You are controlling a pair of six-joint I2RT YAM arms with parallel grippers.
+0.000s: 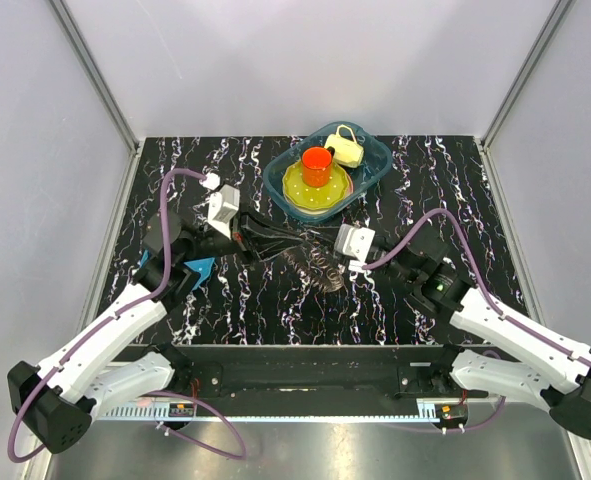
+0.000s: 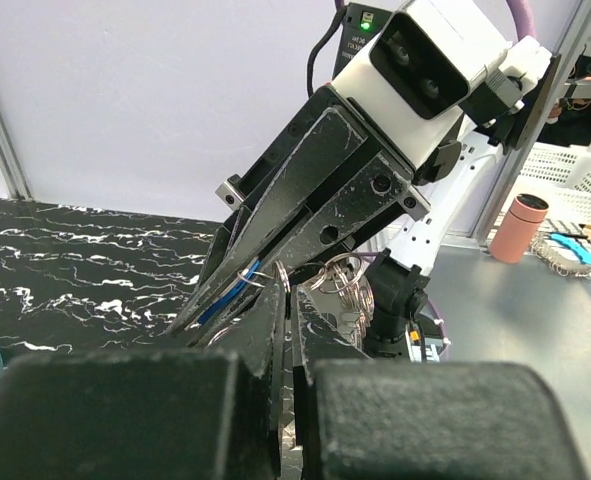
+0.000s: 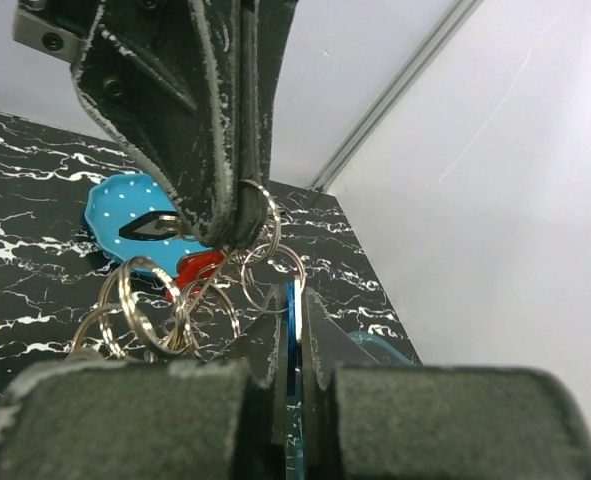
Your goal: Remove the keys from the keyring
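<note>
The keyring (image 1: 313, 266), made up of many small silver rings, hangs between my two grippers at mid-table. My left gripper (image 1: 293, 243) is shut on a thin silver ring (image 3: 266, 214) of the bunch; its tips (image 2: 287, 272) pinch that wire. My right gripper (image 1: 325, 256) is shut on a blue-headed key (image 3: 294, 318), held edge-on between its fingers (image 3: 280, 305). Several small silver rings (image 3: 135, 300) dangle beside it, and a red key head (image 3: 197, 266) lies behind them. In the left wrist view the right gripper (image 2: 200, 312) reaches in from above, the blue key (image 2: 230, 286) between its jaws.
A blue round disc (image 3: 115, 205) lies on the black marbled table, partly under the left arm (image 1: 197, 270). At the back stands a teal bin (image 1: 375, 165) with a yellow plate (image 1: 297, 190), an orange cup (image 1: 317, 165) and a pale yellow item (image 1: 347, 148).
</note>
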